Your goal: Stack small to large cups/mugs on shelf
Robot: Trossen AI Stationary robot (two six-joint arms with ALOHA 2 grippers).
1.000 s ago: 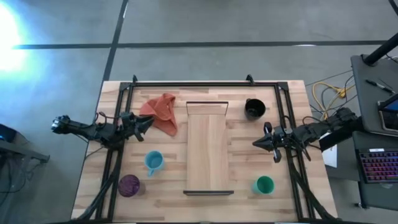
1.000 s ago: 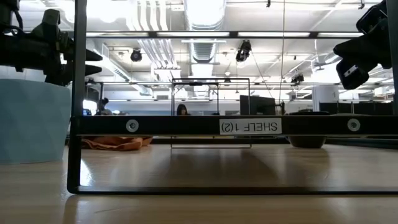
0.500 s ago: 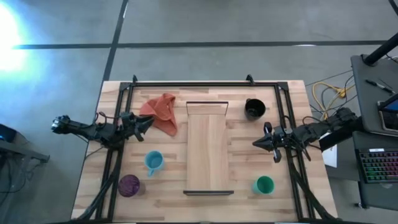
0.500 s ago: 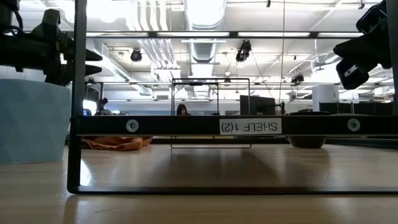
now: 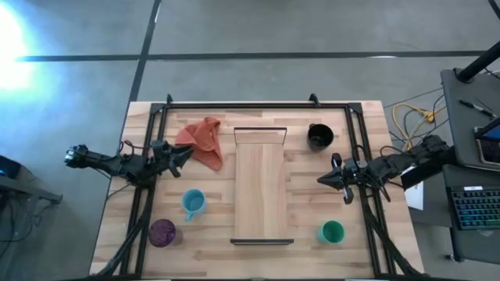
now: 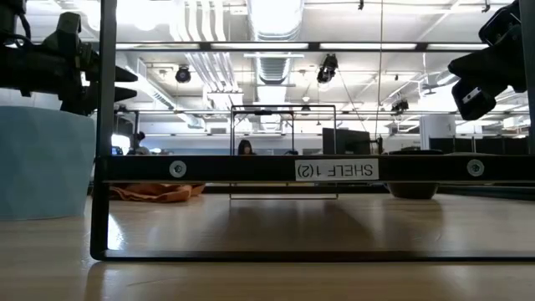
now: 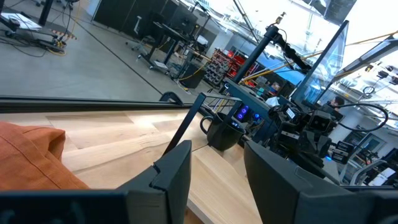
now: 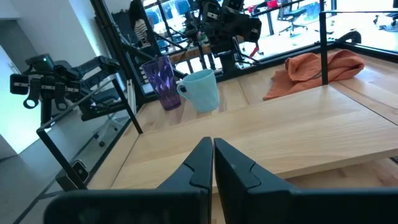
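The shelf (image 5: 262,187), a long light-wood board with dark end rails, lies in the table's middle. The black cup (image 5: 320,136) stands right of its far end. The light blue cup (image 5: 193,203) and the purple cup (image 5: 162,232) stand left of its near half. The green cup (image 5: 332,232) stands at the near right. My left gripper (image 5: 188,154) hangs open above the table left of the shelf, beside the orange cloth (image 5: 203,140). My right gripper (image 5: 320,180) is shut and empty, right of the shelf, between the black and green cups.
A dark metal frame (image 5: 258,104) runs along the table's far edge and down both sides. The low view looks through the shelf's near end rail (image 6: 292,169). The orange cloth lies crumpled at the far left of the shelf. A desk with a keyboard (image 5: 476,211) stands off the table's right.
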